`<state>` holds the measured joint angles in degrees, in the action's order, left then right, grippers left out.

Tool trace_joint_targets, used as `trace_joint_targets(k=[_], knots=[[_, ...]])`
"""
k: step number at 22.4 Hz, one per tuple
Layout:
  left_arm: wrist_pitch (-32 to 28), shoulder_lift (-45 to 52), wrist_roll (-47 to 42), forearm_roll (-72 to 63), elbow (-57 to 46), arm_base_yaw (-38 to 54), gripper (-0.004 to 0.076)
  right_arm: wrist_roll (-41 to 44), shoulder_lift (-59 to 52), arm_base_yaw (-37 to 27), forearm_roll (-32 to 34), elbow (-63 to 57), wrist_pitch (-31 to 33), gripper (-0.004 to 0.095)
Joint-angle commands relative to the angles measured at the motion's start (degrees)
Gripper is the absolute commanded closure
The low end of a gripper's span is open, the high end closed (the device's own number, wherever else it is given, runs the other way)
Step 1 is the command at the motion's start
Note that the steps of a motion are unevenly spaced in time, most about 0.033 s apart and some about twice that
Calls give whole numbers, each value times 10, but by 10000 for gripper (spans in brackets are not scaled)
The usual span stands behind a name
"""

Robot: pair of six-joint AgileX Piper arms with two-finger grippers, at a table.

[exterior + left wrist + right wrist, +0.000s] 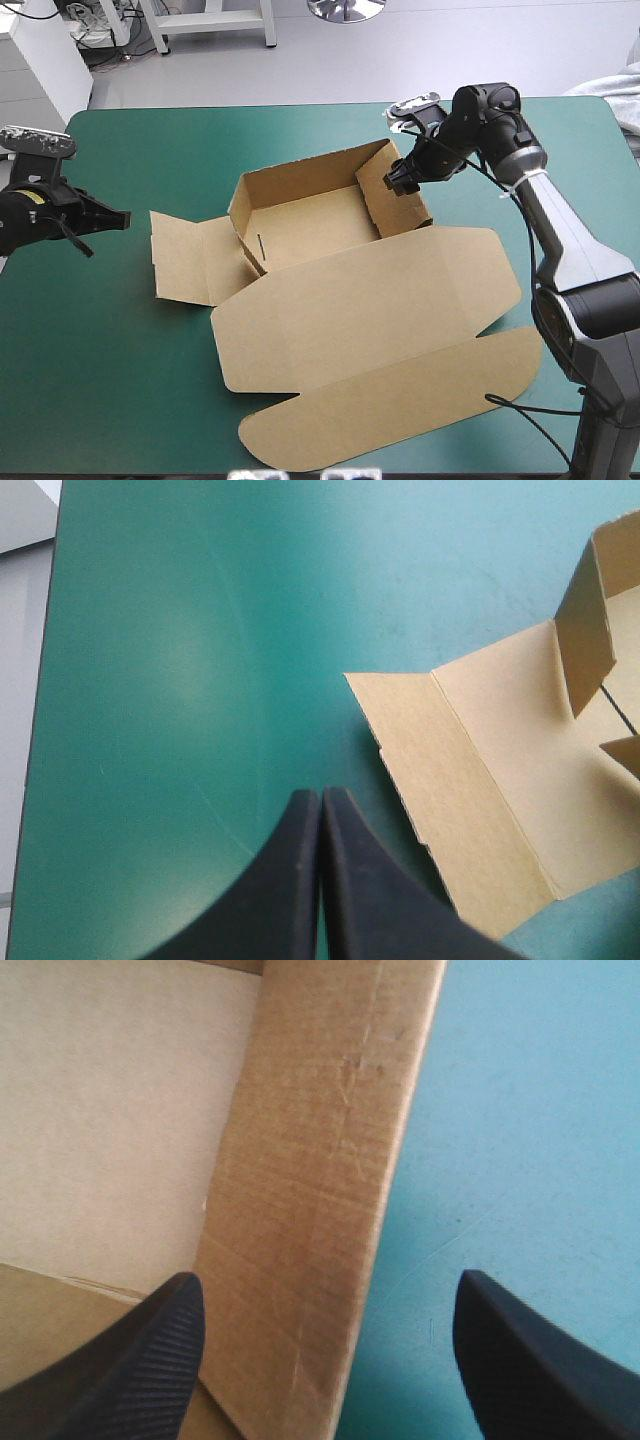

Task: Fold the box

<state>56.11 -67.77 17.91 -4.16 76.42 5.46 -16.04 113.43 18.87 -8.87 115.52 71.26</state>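
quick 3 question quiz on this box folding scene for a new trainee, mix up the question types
1. Fill in: the lid of the box slopes ___ towards the teal-green cover.
2. True or false: the left gripper is shut on the box.
3. Pick one: the open right gripper has its fingers on either side of
A. the lid
B. the right wall
C. nothing

Key: 1 down; 2 false, it is shut over the cover, apart from the box; 3 B.
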Motion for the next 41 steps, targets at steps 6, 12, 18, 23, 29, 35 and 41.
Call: trace_joint_targets(k=[6, 12, 18, 23, 29, 35, 41], knots=[[-15, 12, -13, -2, 20, 0, 734, 14, 59, -2, -4, 13, 6, 267], [-4, 12, -14, -6, 20, 0, 734, 16, 63, -2, -3, 13, 6, 722], [11, 12, -38, -5, 20, 0, 734, 22, 51, -2, -12, 13, 6, 927], [14, 12, -38, -2, 20, 0, 734, 36, -7, -3, -7, 13, 6, 927], [3, 12, -41, -2, 20, 0, 734, 37, -87, -14, 2, 13, 6, 927], [-14, 12, -42, 1, 20, 0, 734, 37, -159, -54, -1, 13, 6, 927], [-87, 12, -138, 108, 17, 0, 734, 16, -224, -135, -62, 4, 7, 927]])
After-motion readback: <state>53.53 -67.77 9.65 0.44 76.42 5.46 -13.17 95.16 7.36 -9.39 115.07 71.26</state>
